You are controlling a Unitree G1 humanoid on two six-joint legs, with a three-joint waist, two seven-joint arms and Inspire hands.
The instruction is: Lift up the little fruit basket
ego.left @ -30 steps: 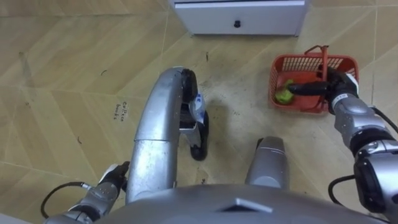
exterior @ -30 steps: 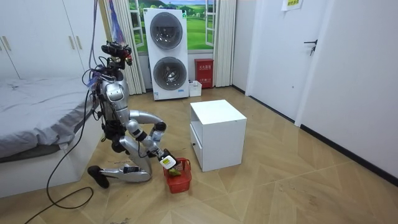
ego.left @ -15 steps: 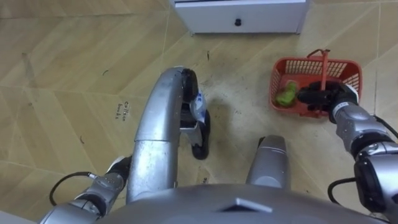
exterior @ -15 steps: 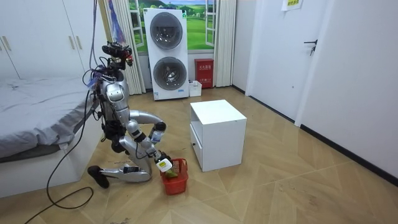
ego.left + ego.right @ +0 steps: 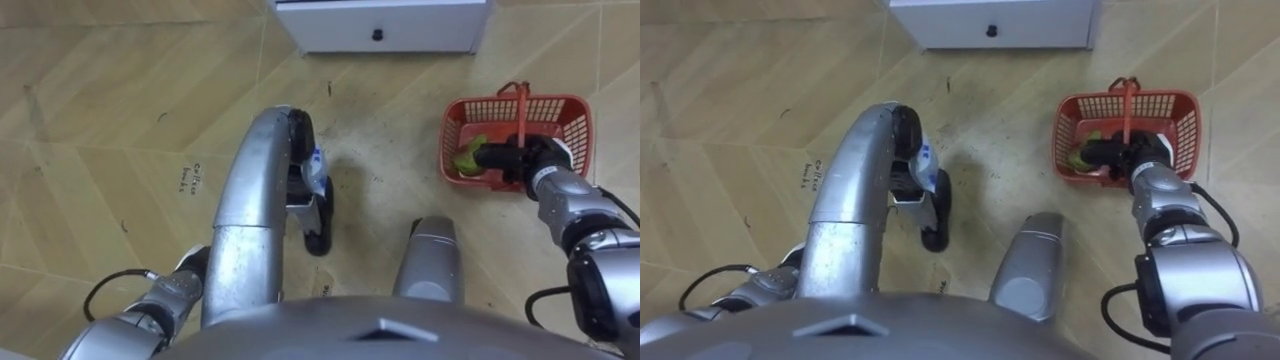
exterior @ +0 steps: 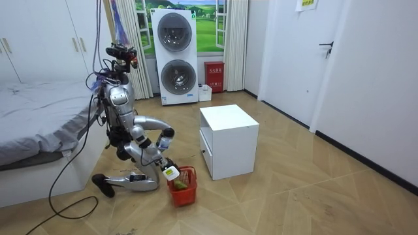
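Kneeling on the floor beside the white cabinet. Right hand down inside the red fruit basket, at the foot of the upright handle; cannot tell whether closed round it. Basket low by the right knee, green fruit in it. Probably light, stiff mesh, prone to swinging; best taken mid-handle. Left hand by the thigh, grip unreadable.

- The fruit basket is red-orange, and its walls are a fine lattice mesh.
- The fruit inside it is yellow-green.
- The right hand is black, with a silver wrist.
- The cabinet is white, and its drawer knob is black.
- The floor is tan wood in a herringbone pattern.
- The stacked washing machines are white.
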